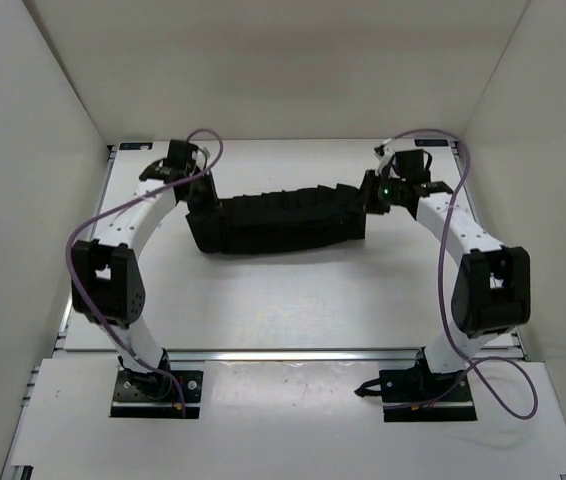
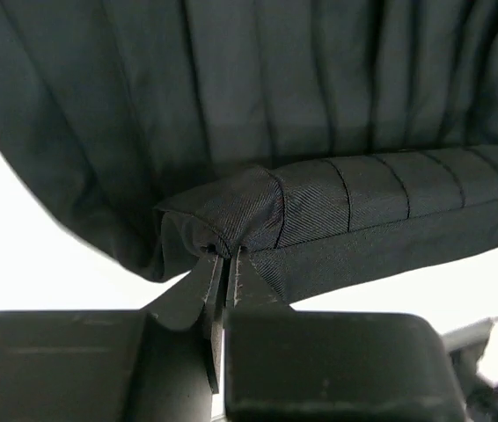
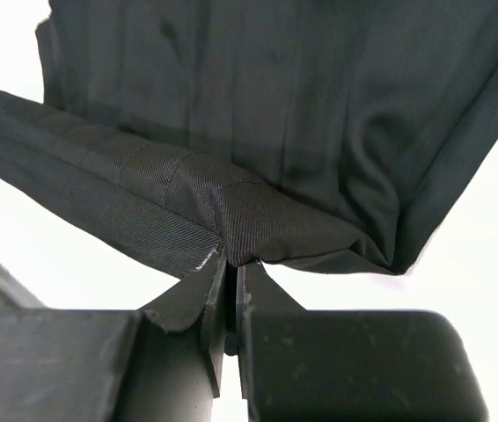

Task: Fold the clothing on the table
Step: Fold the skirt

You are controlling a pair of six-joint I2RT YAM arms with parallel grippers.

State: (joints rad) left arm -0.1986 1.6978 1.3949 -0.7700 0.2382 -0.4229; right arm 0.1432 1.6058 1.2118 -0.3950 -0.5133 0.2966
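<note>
The black pleated clothing (image 1: 278, 220) hangs stretched in a band between my two grippers over the far half of the white table (image 1: 293, 300). My left gripper (image 1: 199, 192) is shut on its left end. In the left wrist view its jaws (image 2: 224, 257) pinch the thick folded hem of the clothing (image 2: 337, 202), and pleated cloth hangs behind. My right gripper (image 1: 371, 192) is shut on the right end. Seen from the right wrist, those jaws (image 3: 230, 261) nip the hem of the clothing (image 3: 231, 211) at a bunched corner.
White walls (image 1: 43, 150) close in the table on the left, back and right. Metal rails (image 1: 293, 354) run along the table's near edge. Purple cables (image 1: 88, 235) loop off both arms. The arm bases (image 1: 158, 392) sit on the near shelf.
</note>
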